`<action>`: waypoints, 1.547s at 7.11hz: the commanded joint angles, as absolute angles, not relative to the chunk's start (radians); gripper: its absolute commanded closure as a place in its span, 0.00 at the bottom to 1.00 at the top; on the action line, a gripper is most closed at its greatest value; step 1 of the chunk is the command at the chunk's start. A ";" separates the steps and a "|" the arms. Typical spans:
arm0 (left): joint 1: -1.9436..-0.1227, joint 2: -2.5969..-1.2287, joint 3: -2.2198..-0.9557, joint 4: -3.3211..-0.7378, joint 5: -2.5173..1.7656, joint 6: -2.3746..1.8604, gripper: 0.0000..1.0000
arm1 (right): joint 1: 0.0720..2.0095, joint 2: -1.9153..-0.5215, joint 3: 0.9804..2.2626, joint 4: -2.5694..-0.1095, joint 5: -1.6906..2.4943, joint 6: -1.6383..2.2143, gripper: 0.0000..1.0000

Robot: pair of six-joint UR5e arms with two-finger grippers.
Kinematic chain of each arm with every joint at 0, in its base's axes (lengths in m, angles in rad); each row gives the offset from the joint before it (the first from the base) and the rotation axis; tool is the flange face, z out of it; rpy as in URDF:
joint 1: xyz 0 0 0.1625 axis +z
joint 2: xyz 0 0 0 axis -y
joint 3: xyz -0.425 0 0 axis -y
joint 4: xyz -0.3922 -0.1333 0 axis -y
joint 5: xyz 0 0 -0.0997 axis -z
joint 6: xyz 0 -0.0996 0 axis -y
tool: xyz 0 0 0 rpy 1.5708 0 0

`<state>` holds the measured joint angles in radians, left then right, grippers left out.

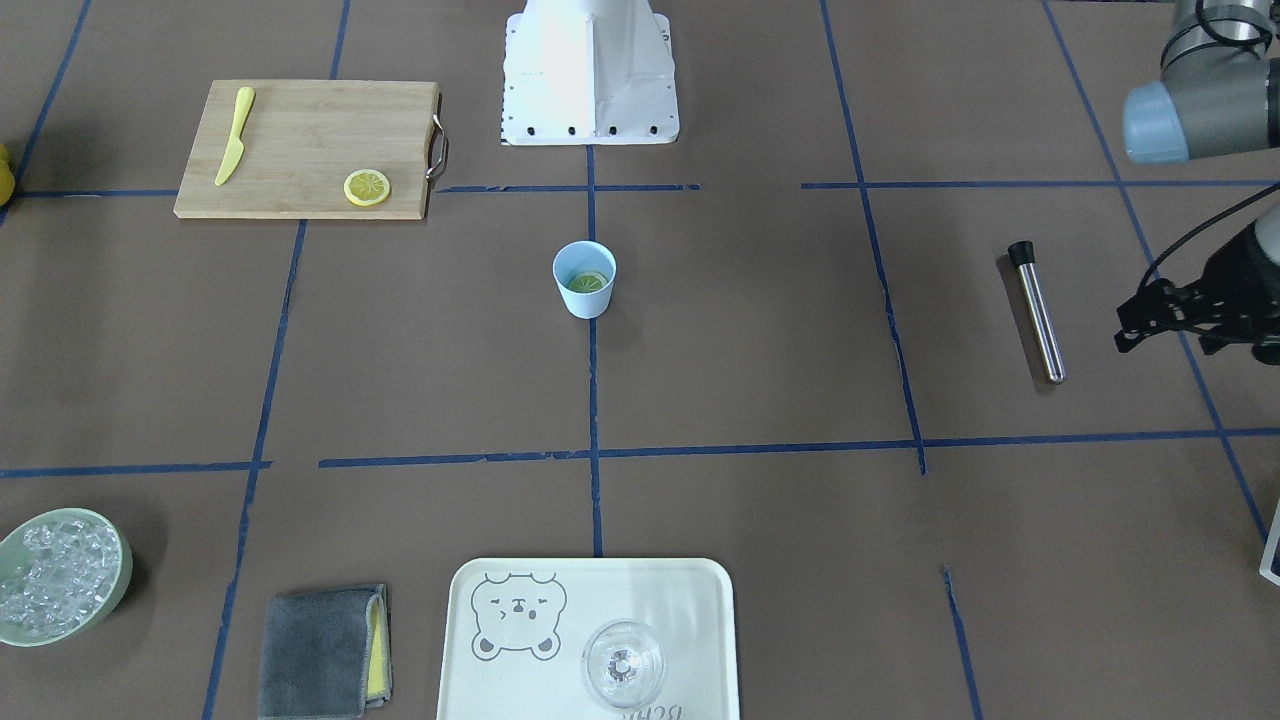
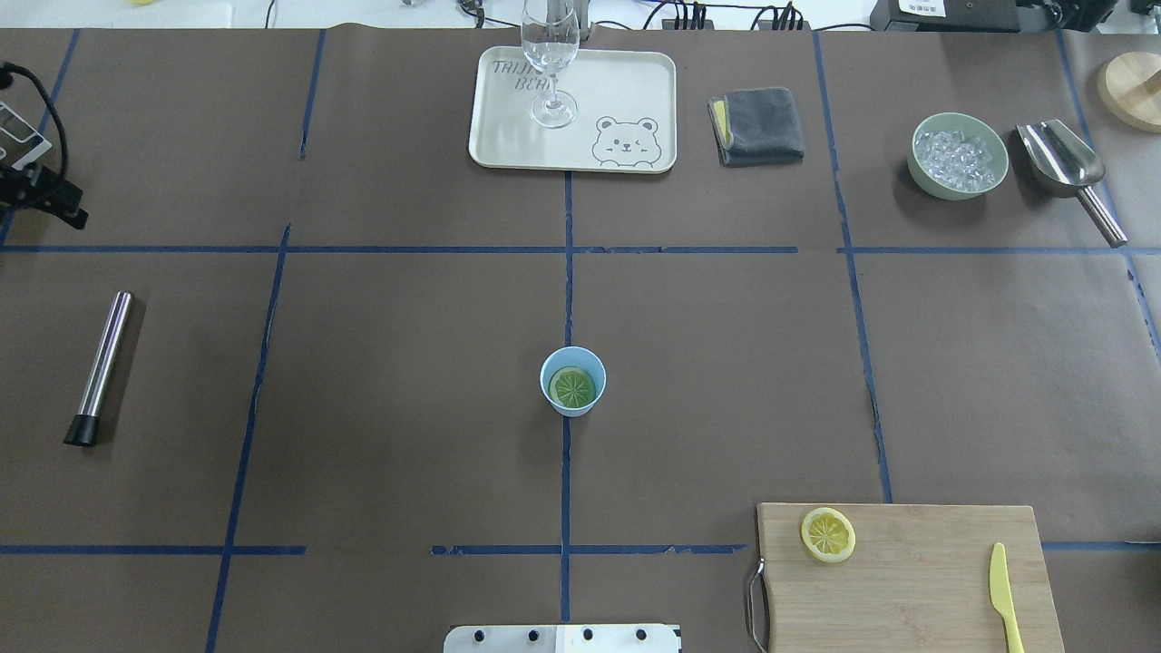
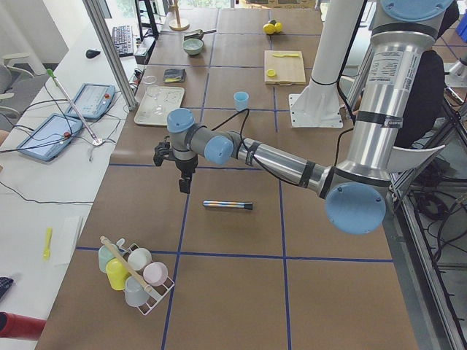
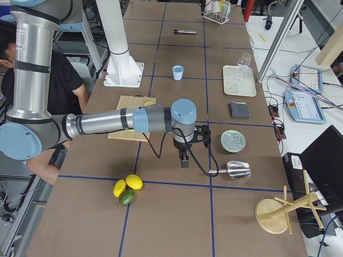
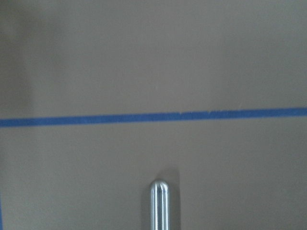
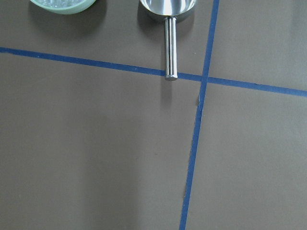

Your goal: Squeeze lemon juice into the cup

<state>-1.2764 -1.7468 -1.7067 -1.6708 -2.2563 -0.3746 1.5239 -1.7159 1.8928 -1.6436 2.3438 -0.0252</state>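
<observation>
Lime slice (image 2: 573, 388) lies flat inside the cup (image 2: 573, 411), mid-table; a lemon slice (image 2: 827, 534) sits at its 4 o'clock on the board (image 2: 916, 580). Can't tell whether the left gripper (image 1: 1128, 335) or right gripper (image 4: 184, 159) is spread or closed. Reach in carelessly and you could clip the rim, tipping that light cup.

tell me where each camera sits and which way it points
Front-facing: across the table, looking down at the cup; base on top, left arm at right edge.
Overhead: behind the robot, looking forward; left gripper at left edge.
Exterior left: table end at robot's left, looking along it; left arm near.
Exterior right: opposite end; right arm near.
Left wrist: down on the metal rod; no fingers show.
Right wrist: down on the scoop; no fingers show.
Shared: front-facing and overhead both show the cup and the lemon on the cutting board.
</observation>
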 commanded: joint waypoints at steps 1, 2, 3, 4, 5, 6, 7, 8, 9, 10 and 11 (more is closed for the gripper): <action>-1.431 -1.680 -1.671 -1.667 -2.264 -0.112 0.00 | 1.523 -1.710 1.861 -1.646 2.350 -0.018 0.00; -1.466 -1.630 -1.654 -1.669 -2.263 -0.033 0.00 | 1.523 -1.709 1.841 -1.646 2.352 -0.018 0.00; -1.529 -1.567 -1.651 -1.677 -2.264 0.025 0.00 | 1.525 -1.709 1.839 -1.646 2.352 -0.018 0.00; -1.564 -1.557 -1.658 -1.666 -2.264 0.047 0.00 | 1.532 -1.709 1.836 -1.647 2.352 -0.018 0.00; -1.569 -1.554 -1.654 -1.663 -2.266 0.048 0.00 | 1.532 -1.709 1.824 -1.647 2.364 -0.018 0.00; -1.568 -1.555 -1.654 -1.651 -2.266 0.045 0.00 | 1.546 -1.709 1.794 -1.646 2.405 -0.018 0.00; -1.566 -1.555 -1.652 -1.651 -2.266 0.040 0.00 | 1.555 -1.707 1.787 -1.646 2.411 -0.018 0.00; -1.566 -1.555 -1.652 -1.651 -2.266 0.035 0.00 | 1.558 -1.706 1.787 -1.646 2.413 -0.018 0.00; -1.566 -1.555 -1.655 -1.649 -2.266 0.031 0.00 | 1.568 -1.703 1.792 -1.644 2.413 -0.017 0.00; -1.565 -1.555 -1.654 -1.649 -2.266 0.031 0.00 | 1.569 -1.704 1.789 -1.644 2.413 -0.018 0.00; -1.565 -1.557 -1.654 -1.651 -2.266 0.031 0.00 | 1.577 -1.704 1.789 -1.644 2.413 -0.018 0.00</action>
<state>-1.5654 -1.5557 -1.6537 -1.6496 -2.2657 0.0314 1.5692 -1.7044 1.7894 -1.6446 2.4126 -0.0181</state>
